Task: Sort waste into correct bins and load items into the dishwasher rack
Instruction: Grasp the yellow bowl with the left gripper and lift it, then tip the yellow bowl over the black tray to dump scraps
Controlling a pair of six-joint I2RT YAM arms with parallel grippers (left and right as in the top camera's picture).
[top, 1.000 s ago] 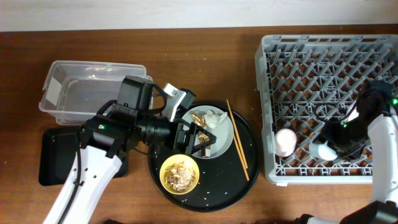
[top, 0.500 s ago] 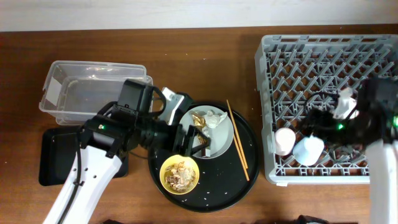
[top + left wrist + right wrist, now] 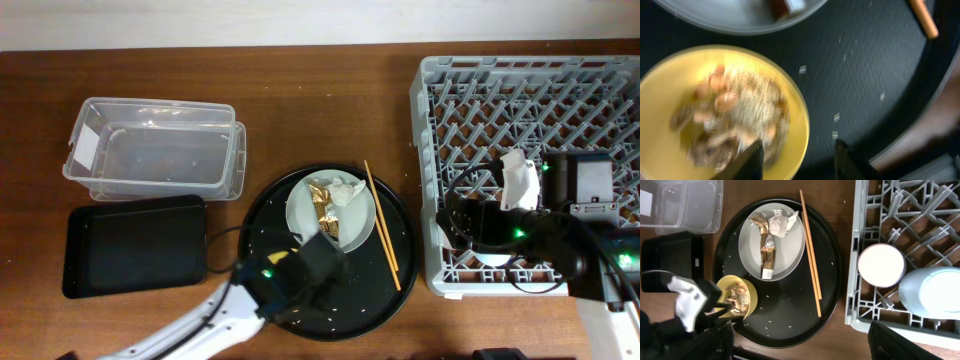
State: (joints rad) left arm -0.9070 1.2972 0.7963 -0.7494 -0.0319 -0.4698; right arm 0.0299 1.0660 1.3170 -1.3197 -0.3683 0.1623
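Observation:
The yellow bowl [image 3: 705, 110] of brownish food scraps [image 3: 735, 115] fills the left wrist view. My left gripper [image 3: 799, 162] stands open astride its rim, one finger over the food, the other outside above the round black tray [image 3: 865, 60]. Overhead, the left arm [image 3: 300, 272] hides most of the bowl. The pale grey plate [image 3: 330, 232] holds the gold-brown wrapper [image 3: 324, 210] and white tissue [image 3: 347, 190]; chopsticks [image 3: 382, 225] lie beside it. My right gripper [image 3: 800, 335] is open and empty above the dishwasher rack [image 3: 530, 100], where the pink cup [image 3: 881, 265] and blue cup [image 3: 932, 292] sit.
The clear plastic tub [image 3: 150, 150] stands at the back left. In front of it lies the flat black tray [image 3: 135, 245]. Rice grains are scattered on the round tray [image 3: 400, 250]. The right arm [image 3: 560, 235] covers the rack's near right part.
My left arm left the plate and now hangs low over the yellow bowl, jaws narrower. My right gripper let go of the blue cup in the rack and lifted away.

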